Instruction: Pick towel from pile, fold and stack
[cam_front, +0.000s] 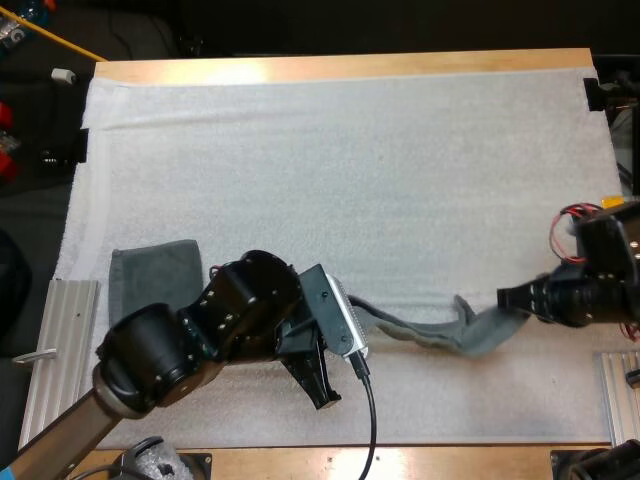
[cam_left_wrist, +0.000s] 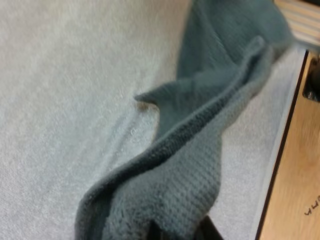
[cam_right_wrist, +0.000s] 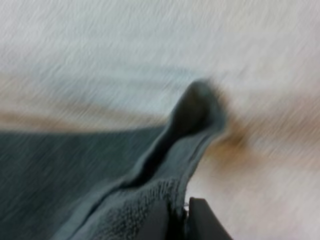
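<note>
Clamping the towel (cam_front: 440, 333), left end effector (cam_left_wrist: 181, 232) and right end effector (cam_right_wrist: 179, 221) show fingertips partly cut off.

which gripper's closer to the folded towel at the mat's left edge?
Left. The left gripper holds one end of the stretched towel, well to the right of the folded towel; the right gripper holds its other end, far across the mat.

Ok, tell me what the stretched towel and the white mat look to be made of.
The stretched towel: soft terry-like cloth, matte grey-green; looped, nubby pile shows and it drapes in limp folds. The white mat: probably thin foam or felt-like sheet, matte, finely grained, with slight wrinkles; exact material unclear.
</note>
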